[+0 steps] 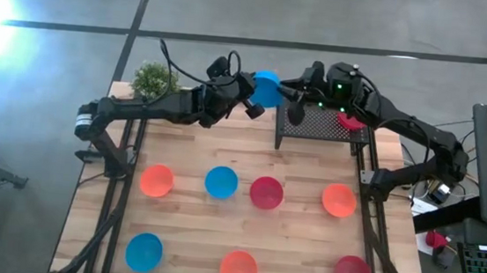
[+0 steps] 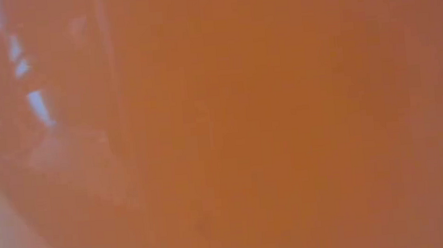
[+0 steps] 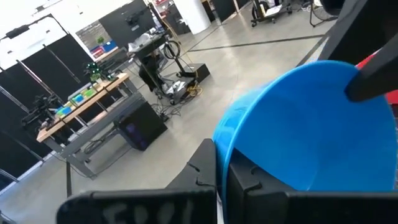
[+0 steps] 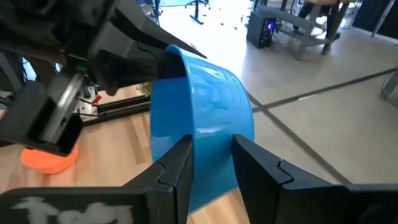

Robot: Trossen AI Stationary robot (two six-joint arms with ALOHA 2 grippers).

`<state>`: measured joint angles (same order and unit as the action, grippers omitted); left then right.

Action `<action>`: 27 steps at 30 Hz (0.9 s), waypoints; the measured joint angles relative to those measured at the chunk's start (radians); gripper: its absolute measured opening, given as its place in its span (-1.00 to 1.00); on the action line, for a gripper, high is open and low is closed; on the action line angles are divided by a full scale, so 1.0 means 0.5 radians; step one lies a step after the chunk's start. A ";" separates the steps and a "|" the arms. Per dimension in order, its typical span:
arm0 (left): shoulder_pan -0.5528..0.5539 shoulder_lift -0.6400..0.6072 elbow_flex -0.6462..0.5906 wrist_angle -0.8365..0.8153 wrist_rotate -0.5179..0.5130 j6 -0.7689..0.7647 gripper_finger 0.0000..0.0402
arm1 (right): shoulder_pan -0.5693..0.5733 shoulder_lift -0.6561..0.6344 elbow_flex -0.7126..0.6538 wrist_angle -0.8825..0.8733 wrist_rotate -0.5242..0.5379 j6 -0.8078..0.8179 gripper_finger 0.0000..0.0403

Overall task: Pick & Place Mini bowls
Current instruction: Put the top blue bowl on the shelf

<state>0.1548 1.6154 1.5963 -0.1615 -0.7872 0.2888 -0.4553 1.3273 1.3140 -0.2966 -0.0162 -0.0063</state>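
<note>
Overhead, I see my left claw clamping a blue bowl beside the rack, right claw straddling its rim, while orange fills the low view.

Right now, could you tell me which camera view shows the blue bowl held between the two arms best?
The right wrist view: the blue bowl stands on edge, pinched at its rim by the left gripper, with the right gripper closing on its other side. The left wrist view shows its inside; the high view shows it small; the low view shows nothing of it.
</note>
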 joint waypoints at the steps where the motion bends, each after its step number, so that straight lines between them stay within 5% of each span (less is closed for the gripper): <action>1: -0.003 -0.001 0.000 -0.012 0.001 -0.009 -1.00 | 0.000 0.013 0.003 -0.001 0.009 -0.001 -0.47; 8: -0.009 -0.001 0.000 -0.137 0.063 -0.147 -1.00 | 0.003 0.019 0.003 -0.013 0.234 0.015 -0.47; 19: -0.013 0.000 0.000 -0.174 0.134 -0.228 -1.00 | 0.004 0.029 0.003 -0.079 0.283 -0.026 -0.50; 27: -0.013 0.001 0.000 -0.168 0.144 -0.246 -0.99 | 0.000 0.030 0.003 -0.082 0.329 -0.034 -0.87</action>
<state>0.1482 1.6157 1.5964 -0.2453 -0.7150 0.1660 -0.4553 1.3422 1.3155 -0.3374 0.1481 -0.0234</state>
